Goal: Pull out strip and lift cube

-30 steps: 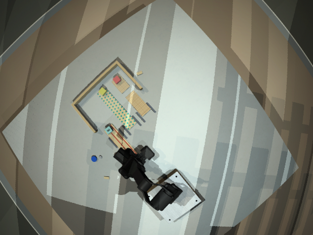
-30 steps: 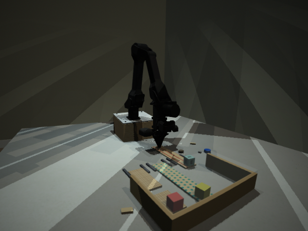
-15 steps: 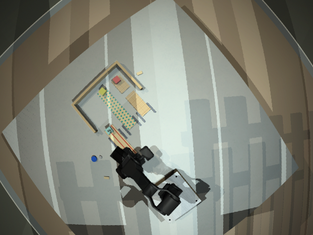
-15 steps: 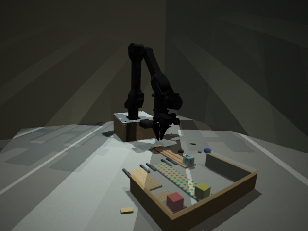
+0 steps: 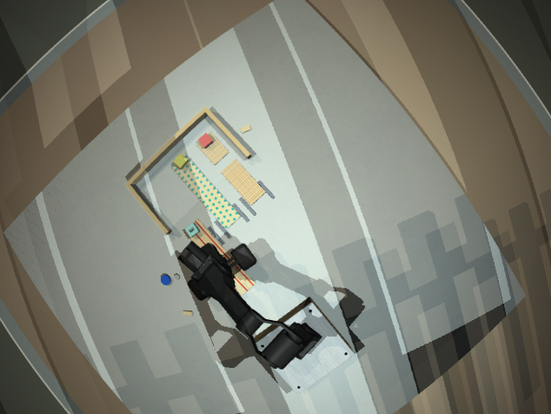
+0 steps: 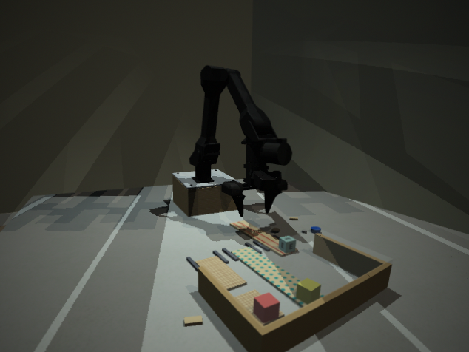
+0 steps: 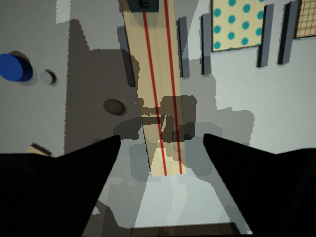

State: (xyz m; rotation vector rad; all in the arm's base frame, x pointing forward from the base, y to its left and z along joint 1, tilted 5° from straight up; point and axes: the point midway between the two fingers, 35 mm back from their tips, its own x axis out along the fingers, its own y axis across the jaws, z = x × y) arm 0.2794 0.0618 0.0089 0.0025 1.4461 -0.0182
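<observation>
One stage looks done: red-lined strip (image 7: 162, 99) lies drawn out under the empty, spread claw (image 7: 161, 149), labelled cube (image 6: 287, 242) ahead at its far end, unlifted.

bare test cell: arm pedestal (image 6: 181, 200), striped floor (image 6: 95, 265), dark blank walls (image 6: 359, 75).

Arm bent downward, pincer (image 6: 254, 210) open wide, empty

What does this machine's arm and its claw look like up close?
The arm is matt black all over, built of chunky rounded segments with bulky cylindrical joints. No cables or markings show. Its gripper ends in two black fingers tapering to sharp points. It stands on a silvery plate.
</observation>
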